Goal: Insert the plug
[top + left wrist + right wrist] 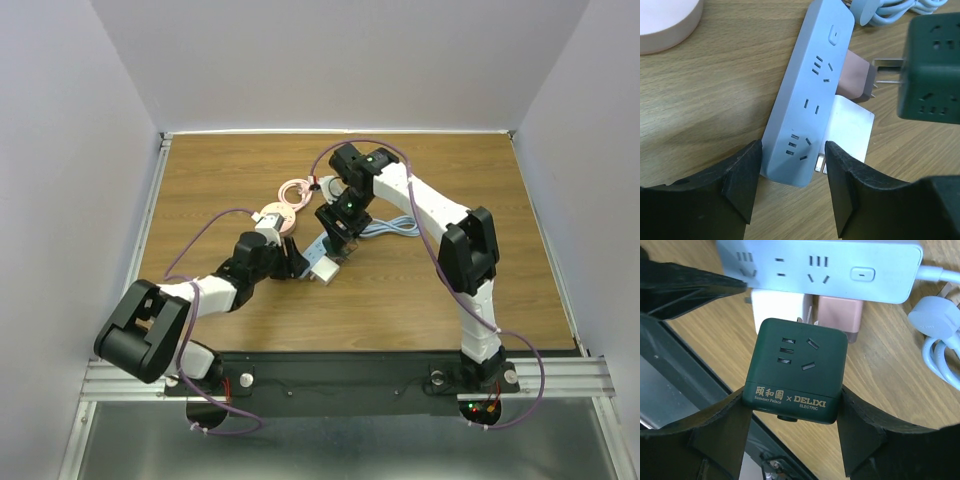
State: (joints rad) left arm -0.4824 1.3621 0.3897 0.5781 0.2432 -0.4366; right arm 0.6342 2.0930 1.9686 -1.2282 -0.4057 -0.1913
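A pale blue power strip [810, 100] lies on the wooden table and also shows in the right wrist view [820, 265]. My left gripper [792, 150] straddles its near end, one finger on each long side, part open. My right gripper [791, 392] is shut on a dark green cube plug [795, 375] marked DELIXI. It holds the cube just off the strip's side, prongs [885, 70] toward the strip, not in any socket. A white adapter [850, 130] and a pink-brown adapter [857, 75] lie against that side of the strip.
The strip's coiled pale blue cable [390, 228] lies to the right. A pink cable coil [295, 190] and a round pink disc [278, 217] sit behind the left gripper. The table's near edge and a black rail [690, 390] show in the right wrist view.
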